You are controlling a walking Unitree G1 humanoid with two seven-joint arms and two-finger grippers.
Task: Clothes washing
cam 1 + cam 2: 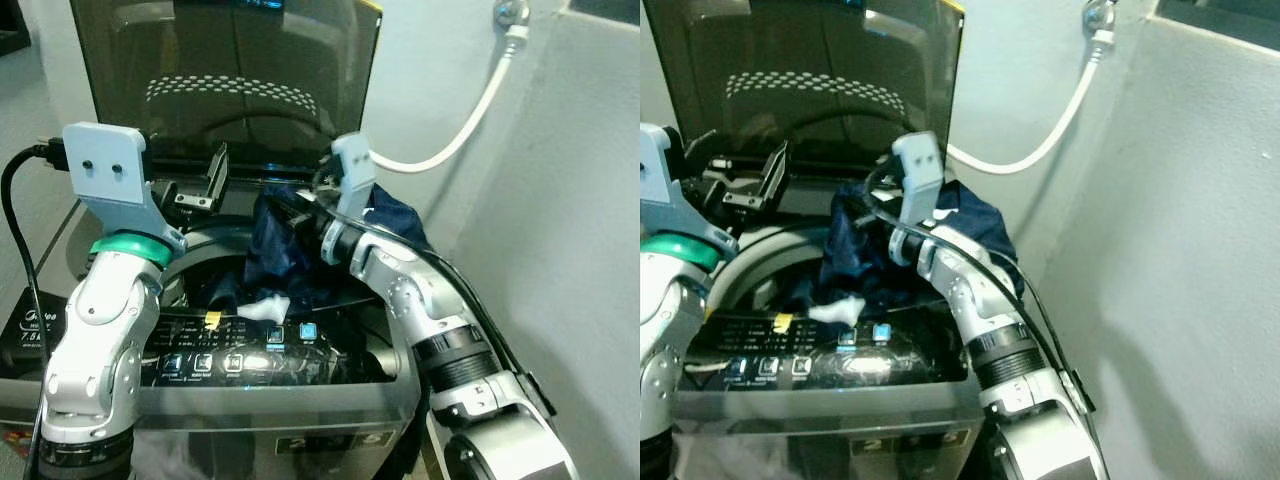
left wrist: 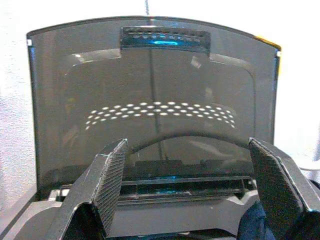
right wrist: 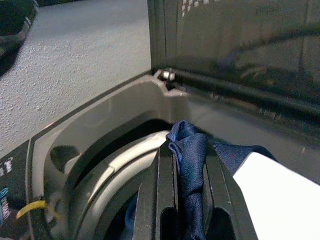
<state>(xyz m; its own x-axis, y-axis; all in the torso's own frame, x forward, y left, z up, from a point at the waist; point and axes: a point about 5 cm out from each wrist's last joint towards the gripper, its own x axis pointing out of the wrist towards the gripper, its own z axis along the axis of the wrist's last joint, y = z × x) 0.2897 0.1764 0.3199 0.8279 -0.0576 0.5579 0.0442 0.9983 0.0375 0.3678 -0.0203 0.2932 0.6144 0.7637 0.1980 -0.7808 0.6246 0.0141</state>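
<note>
Right tool (image 3: pixel 182 200) — navy garment (image 3: pixel 190 150) pinched between fingers (image 3: pixel 160 195)

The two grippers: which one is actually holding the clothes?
The right gripper, shut on the navy garment above the drum. The left gripper is open, pointing at the raised lid.

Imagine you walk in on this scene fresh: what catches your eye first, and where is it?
First, the dark blue garment bunched over the open drum of the top-loading washing machine, pinched in the right gripper. Next, the raised tinted lid standing upright at the back, with the left gripper open in front of it. A white hose curves along the wall to the right.
</note>
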